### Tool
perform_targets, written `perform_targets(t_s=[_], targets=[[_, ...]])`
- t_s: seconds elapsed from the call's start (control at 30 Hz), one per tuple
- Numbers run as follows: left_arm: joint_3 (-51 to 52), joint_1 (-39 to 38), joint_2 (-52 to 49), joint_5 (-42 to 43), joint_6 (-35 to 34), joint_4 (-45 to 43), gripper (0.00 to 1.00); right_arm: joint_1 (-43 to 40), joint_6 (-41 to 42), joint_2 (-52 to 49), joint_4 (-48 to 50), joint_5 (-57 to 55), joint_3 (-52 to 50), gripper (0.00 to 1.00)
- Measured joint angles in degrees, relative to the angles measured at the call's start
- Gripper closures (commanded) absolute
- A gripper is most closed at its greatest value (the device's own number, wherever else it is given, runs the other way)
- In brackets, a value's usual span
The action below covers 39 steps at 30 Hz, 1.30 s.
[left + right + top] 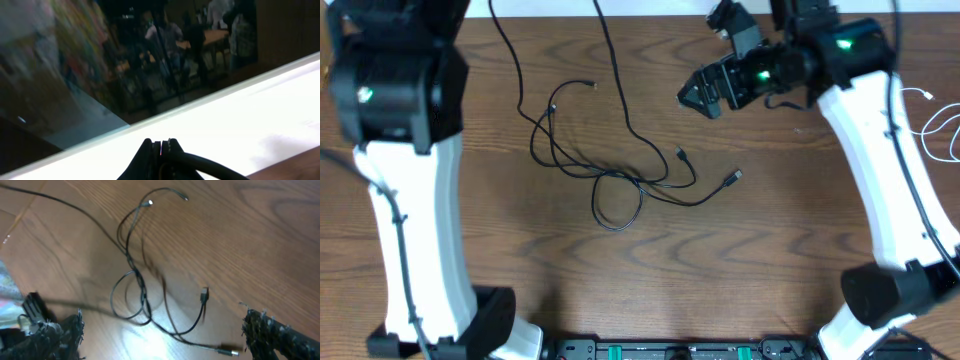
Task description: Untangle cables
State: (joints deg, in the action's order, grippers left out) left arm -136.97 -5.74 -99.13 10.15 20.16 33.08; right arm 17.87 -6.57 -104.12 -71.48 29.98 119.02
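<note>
Black cables (642, 180) lie tangled mid-bench (720, 260), white cable (940, 118) at R edge; R fingers (280, 335) spread wide, empty; L fingers (150, 152) pressed together, holding a black cable.

Wood-grain table (720, 260); black bar with green lights (670, 351) at near edge; blurred people (167, 35) beyond.
</note>
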Motion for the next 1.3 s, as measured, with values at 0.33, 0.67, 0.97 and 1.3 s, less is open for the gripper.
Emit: perform_targets(t_s=[0.33, 0.67, 0.97, 1.3], targets=[[0.00, 0.02, -10.93, 0.00, -4.13, -0.07, 0.93, 0.48, -1.36, 0.76, -5.68, -0.81, 0.28, 0.01], [0.00, 0.02, -20.72, 0.42, -7.93, 1.49, 0.93, 1.88, -2.10, 1.11, -6.56, -1.55, 0.28, 0.01], [0.00, -0.20, -25.55, 0.46, -9.70, 5.49, 0.92, 1.88, -2.58, 1.79, -6.71, -2.69, 0.28, 0.01], [0.00, -1.44, -24.94, 0.63, -10.12, 17.33, 0.01, 1.88, -2.78, 1.86, -7.50, -4.63, 0.28, 0.01]])
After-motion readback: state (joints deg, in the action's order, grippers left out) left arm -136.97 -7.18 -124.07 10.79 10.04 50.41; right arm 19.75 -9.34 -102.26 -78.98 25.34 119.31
